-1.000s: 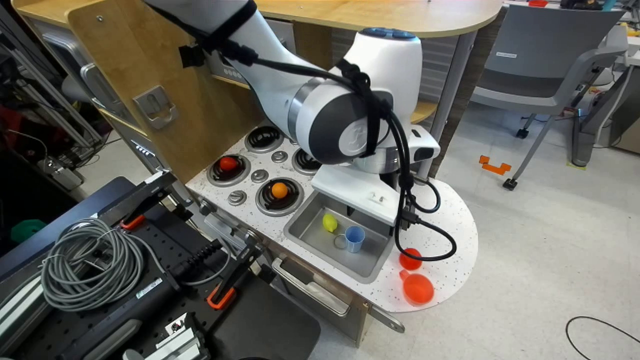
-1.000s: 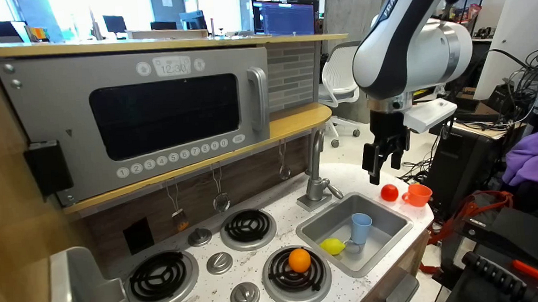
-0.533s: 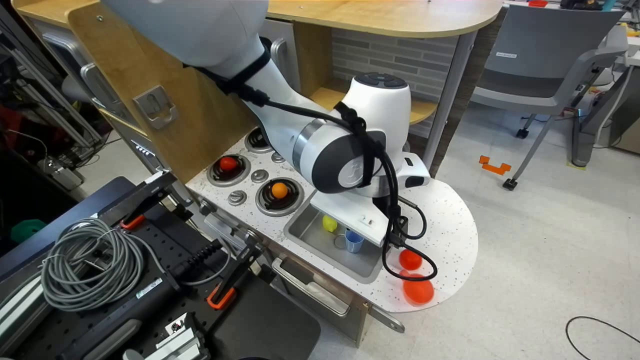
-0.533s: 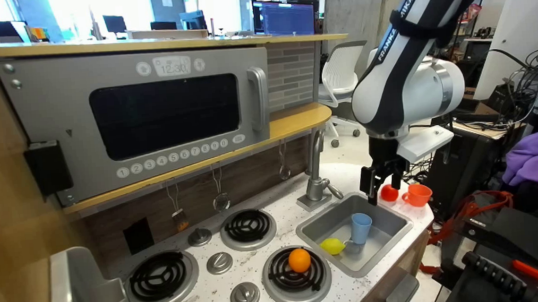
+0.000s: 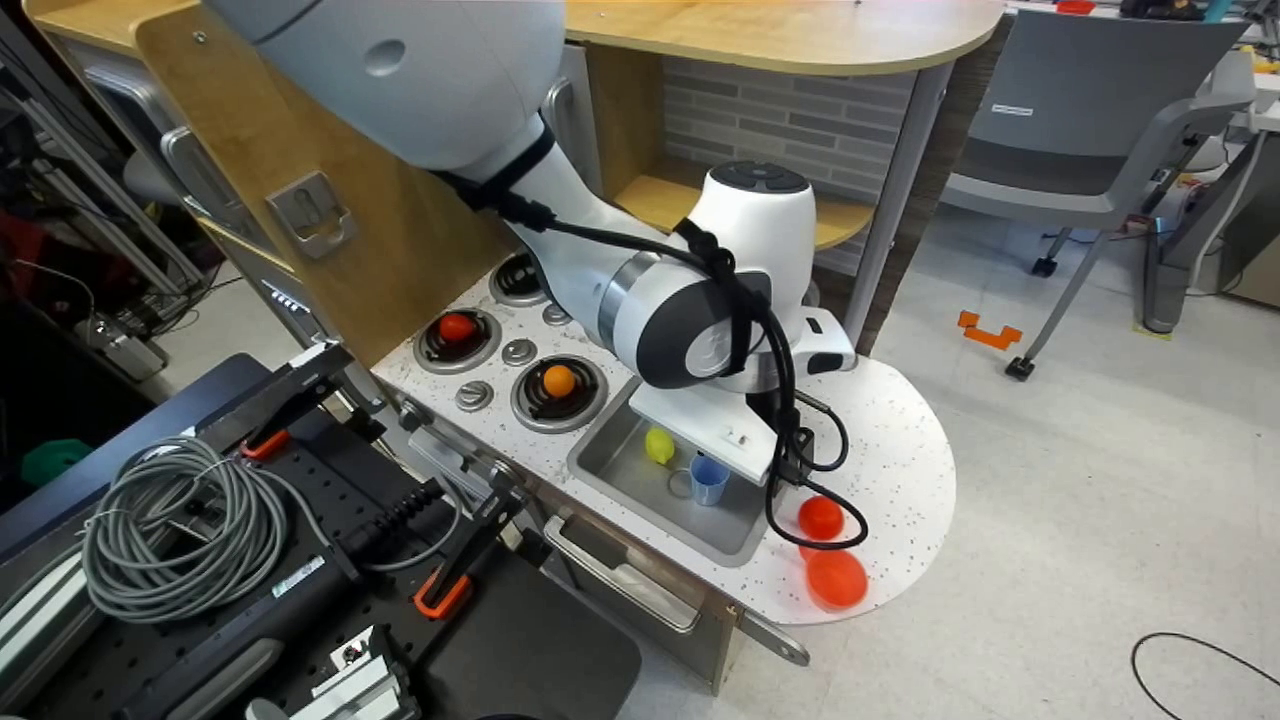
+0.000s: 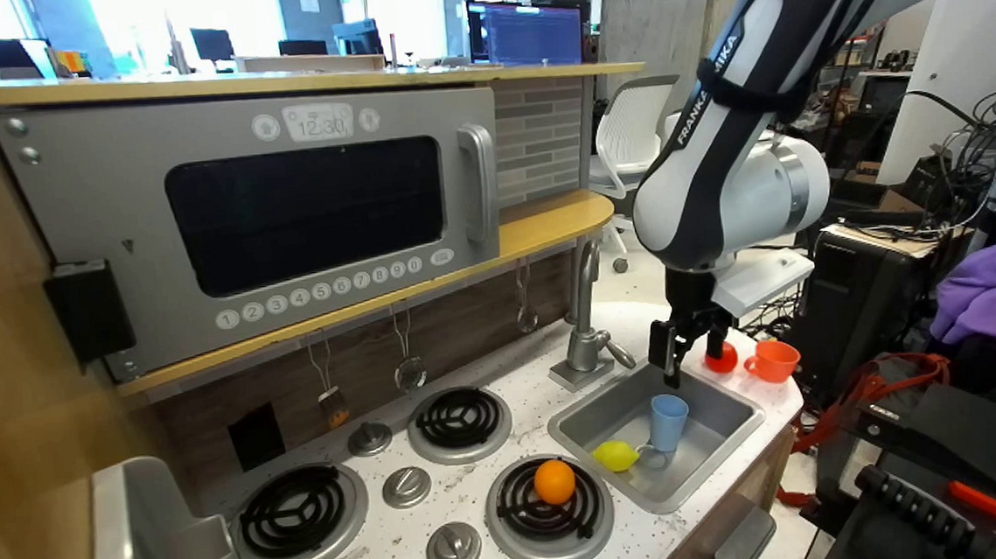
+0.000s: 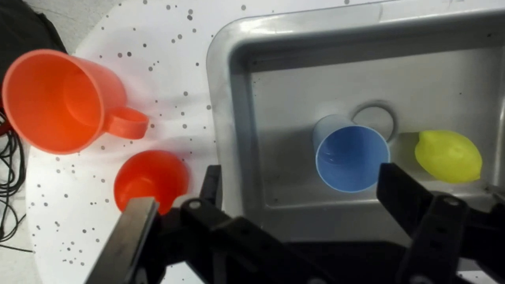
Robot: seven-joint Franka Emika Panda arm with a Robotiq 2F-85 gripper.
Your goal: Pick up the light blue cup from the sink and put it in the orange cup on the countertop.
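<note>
- Wrist view: gripper (image 7: 300,173) spread wide, holding nothing. 1 light blue cup (image 7: 352,159), mouth up in the sink (image 7: 221,114), 1 toy lemon (image 7: 448,156) near. On the countertop (image 7: 169,77): 1 orange cup (image 7: 59,100), 1 red round toy (image 7: 154,173) (tomato, probably).
- Step, my read: approach to the light blue cup. It sits off toward the toy lemon, so centre it first, then straight down, clear of the sink wall.
- In an exterior view: gripper hangs above the sink edge. 4 burners (image 6: 460,422) (one cut off), 3 knobs (image 6: 407,487), 1 faucet (image 6: 584,313), 1 toy orange (image 6: 554,483).
- In an exterior view: arm (image 5: 655,310) blocks the gripper, can't tell its state from there. 1 more red round toy (image 5: 457,327) sits on a burner (image 5: 455,363).
</note>
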